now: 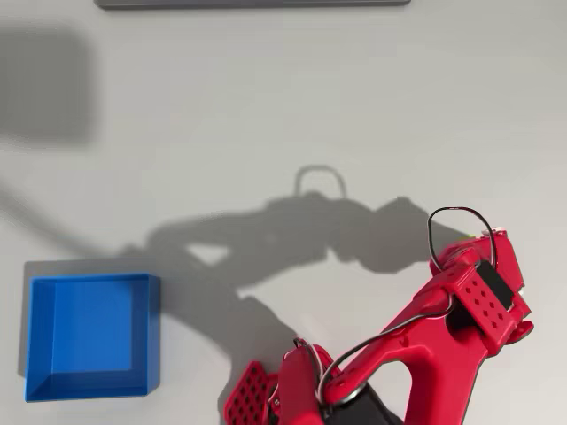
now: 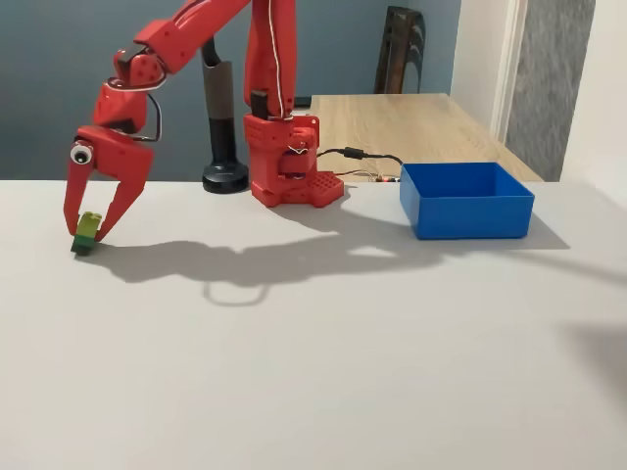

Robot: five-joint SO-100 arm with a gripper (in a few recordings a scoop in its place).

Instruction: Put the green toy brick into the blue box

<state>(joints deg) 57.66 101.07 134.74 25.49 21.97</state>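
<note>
In the fixed view the green toy brick (image 2: 88,229) sits at the far left, low at the table surface and tipped up, its lime face toward the camera. My red gripper (image 2: 88,238) points straight down with its two fingers pressed against the brick's sides, shut on it. In the overhead view the gripper (image 1: 489,276) is at the right, and its body hides the brick. The blue box (image 1: 89,336) lies far off at the lower left of the overhead view. In the fixed view the blue box (image 2: 466,201) stands at the right, open-topped with nothing inside.
The arm's red base (image 2: 290,162) stands behind the table's middle, with a black post (image 2: 223,132) beside it and cables (image 2: 364,162) running toward the box. A wooden table (image 2: 411,117) stands behind. Bare white tabletop (image 1: 266,124) lies between gripper and box.
</note>
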